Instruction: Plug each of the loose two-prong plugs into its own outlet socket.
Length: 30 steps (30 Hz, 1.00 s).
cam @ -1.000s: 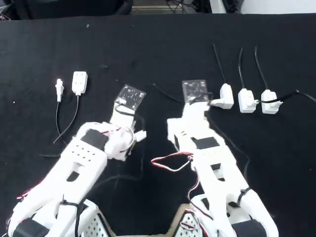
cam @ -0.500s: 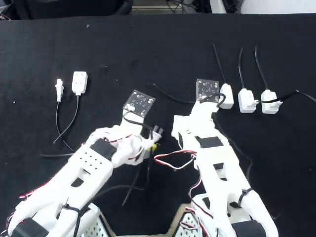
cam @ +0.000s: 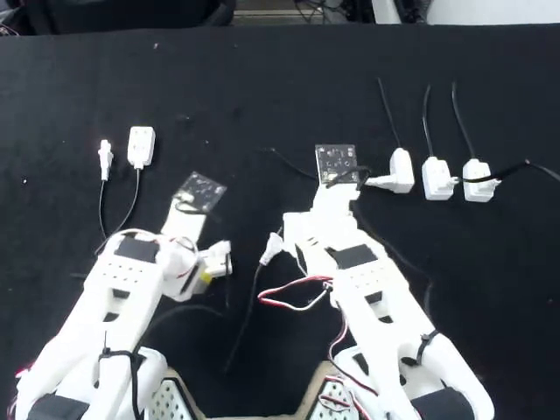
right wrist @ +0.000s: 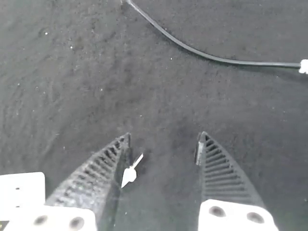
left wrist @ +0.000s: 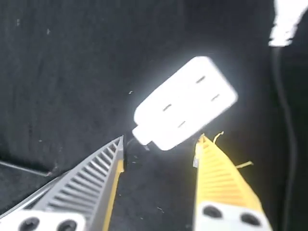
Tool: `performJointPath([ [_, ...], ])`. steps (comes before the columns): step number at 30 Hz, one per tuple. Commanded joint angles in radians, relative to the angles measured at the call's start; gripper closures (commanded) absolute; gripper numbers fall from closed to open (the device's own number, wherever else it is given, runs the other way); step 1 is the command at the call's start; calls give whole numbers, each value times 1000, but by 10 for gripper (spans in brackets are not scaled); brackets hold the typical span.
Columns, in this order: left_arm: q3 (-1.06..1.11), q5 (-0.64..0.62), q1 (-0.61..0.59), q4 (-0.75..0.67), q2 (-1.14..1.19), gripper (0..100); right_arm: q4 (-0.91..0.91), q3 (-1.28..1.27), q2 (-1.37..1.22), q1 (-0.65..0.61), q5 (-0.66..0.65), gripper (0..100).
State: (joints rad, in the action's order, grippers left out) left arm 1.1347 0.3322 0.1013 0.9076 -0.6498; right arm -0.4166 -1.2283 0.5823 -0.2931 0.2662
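Note:
A white outlet socket [cam: 140, 146] lies at the far left with a small loose white plug [cam: 105, 158] beside it. My left gripper [cam: 194, 191] is open a short way right of them. In the left wrist view another socket [left wrist: 185, 103] lies just beyond the open gripper [left wrist: 160, 142], and another plug [left wrist: 288, 21] is at the frame's corner. Three white outlets [cam: 435, 178] stand in a row at the right. My right gripper [cam: 304, 216] is open just left of that row. The right wrist view has the open gripper [right wrist: 163, 139] over cloth, with a white plug's tip by its left finger and a black cable [right wrist: 211, 57] beyond.
A white plug-like piece [cam: 272, 248] with a black cable trailing toward the front lies between the two arms. Thin black cables run back from the three outlets, and another comes in from the right edge [cam: 529, 166]. The black cloth table [cam: 262, 79] stretches far back.
The left arm swung right, then back left. The right arm swung right against the outlet row, then back left.

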Motion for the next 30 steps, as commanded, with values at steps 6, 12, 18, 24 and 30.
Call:
performJointPath([
  [6,24,6,-159,-184,-17,766,-2,38,33,-17,6,790],
  [12,12,12,-231,-193,-17,766,-2,36,33,-17,6,790],
  [18,-33,12,-257,-183,-17,766,-5,36,31,-58,12,787],
  [24,-107,83,-255,-41,-20,766,18,5,31,-167,15,786],
  [30,-185,-98,-243,-41,-17,766,144,-62,30,-216,114,787],
])
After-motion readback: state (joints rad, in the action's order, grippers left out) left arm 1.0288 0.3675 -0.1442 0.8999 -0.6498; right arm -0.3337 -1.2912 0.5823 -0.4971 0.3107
